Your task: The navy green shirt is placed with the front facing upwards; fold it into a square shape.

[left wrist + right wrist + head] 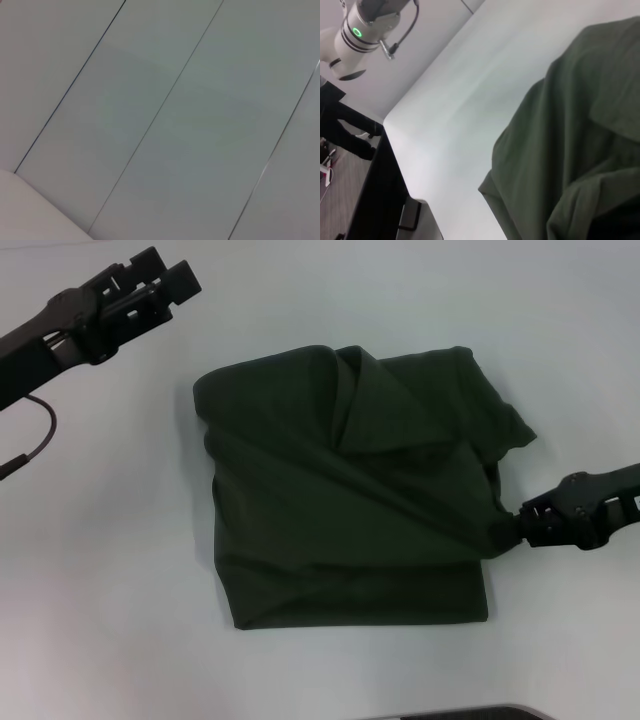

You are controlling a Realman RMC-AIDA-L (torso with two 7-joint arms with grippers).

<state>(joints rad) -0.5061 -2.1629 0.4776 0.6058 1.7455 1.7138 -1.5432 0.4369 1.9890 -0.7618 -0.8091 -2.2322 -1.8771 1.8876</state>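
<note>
Right pincer [512, 524] grips navy green shirt [340, 500] edge — folds run diagonally.

Setting: robot lab or test cell, not a home. Plain matte white tabletop [110, 570] fills the head view. Right wrist view, upper left: white cylindrical robot arm joint with black bands and a glowing green ring light [357, 32], black cable [405, 30] looped beside it. Lower left: dark table frame [380, 200], grey floor [340, 200]. Left wrist view: pale grey flat panels with thin dark seams [165, 105].
</note>
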